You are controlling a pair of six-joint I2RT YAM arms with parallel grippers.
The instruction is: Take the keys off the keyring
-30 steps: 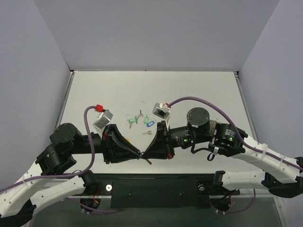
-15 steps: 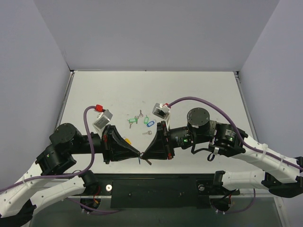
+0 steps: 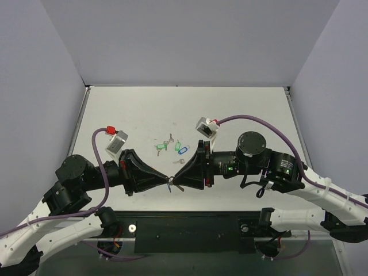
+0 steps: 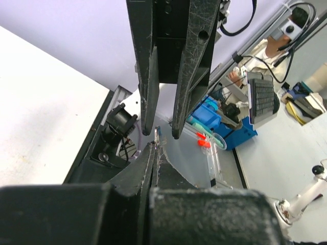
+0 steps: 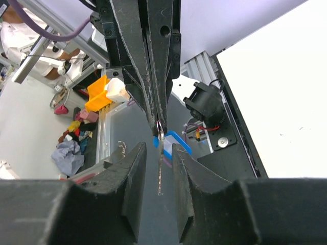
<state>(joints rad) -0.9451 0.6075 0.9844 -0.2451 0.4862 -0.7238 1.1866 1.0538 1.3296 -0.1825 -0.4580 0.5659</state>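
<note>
Two arms, two grippers. 1 keyring (image 3: pixel 171 183): a bluish speck at lower centre of the top view, off the table (image 3: pixel 247 115), right between the two tips. The ring itself is just visible as a small silver loop.

Left gripper (image 3: pixel 167 181): jaws pressed fully together, no gap, pinching the keyring. In the right wrist view its fingers come down from the top centre. At their tip are 1 sliver of deep-blue tag (image 5: pixel 155 144) and 1 silver key (image 5: pixel 160 158) hanging straight down.

Right gripper (image 3: pixel 176 180): jaws partly apart, gripping nothing. In its own view the key hangs in the gap between the two fingers; I can't tell if it touches either pad. The left wrist view shows the same, with the right fingers entering from the top, spread, and a thin metal edge poking up between them.

Only one key on the bunch is visible; any others are hidden by the fingers.

On the table, centre of the top view, well apart from the grippers:
- 2 green tags (image 3: pixel 160 148)
- 1 lighter blue tag (image 3: pixel 183 150)
- 2 loose keys (image 3: pixel 179 161) that I can count, the other further back

The rest there is too small to tell. Both wrist views show blurred room clutter behind.
</note>
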